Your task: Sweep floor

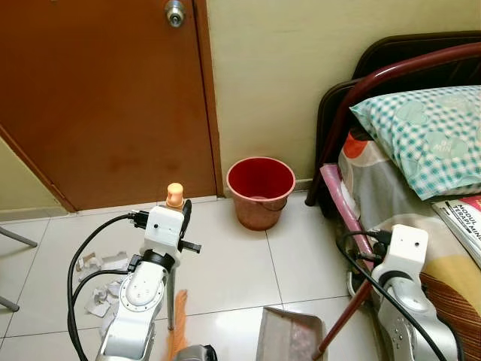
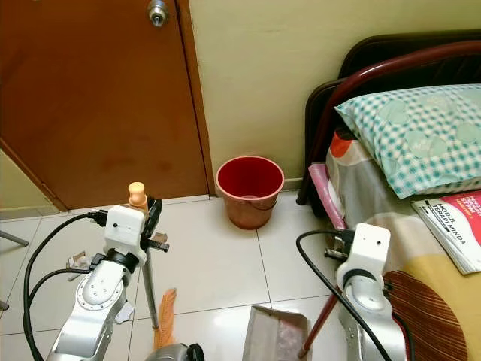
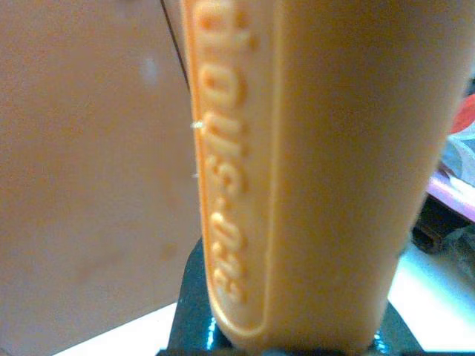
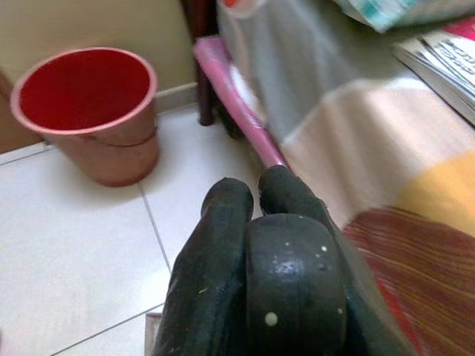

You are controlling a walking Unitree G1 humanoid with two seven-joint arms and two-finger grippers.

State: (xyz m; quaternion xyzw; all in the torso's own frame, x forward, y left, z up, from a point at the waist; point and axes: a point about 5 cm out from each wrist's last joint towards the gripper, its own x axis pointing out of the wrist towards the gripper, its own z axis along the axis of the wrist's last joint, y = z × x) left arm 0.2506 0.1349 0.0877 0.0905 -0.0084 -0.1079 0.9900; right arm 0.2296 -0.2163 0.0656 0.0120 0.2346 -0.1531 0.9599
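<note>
My left gripper is shut on the broom's pole just under its orange cap. The grey pole runs down to orange bristles on the tiles. In the left wrist view the orange broom handle is seen very close. Torn paper scraps lie on the floor left of the broom. My right gripper is shut on the dark red handle of the grey dustpan, which rests on the floor at the bottom centre, beside the bed.
A red bucket stands against the wall by the brown door. A bed with a checked pillow and a book fills the right side. Thin metal legs poke in at far left.
</note>
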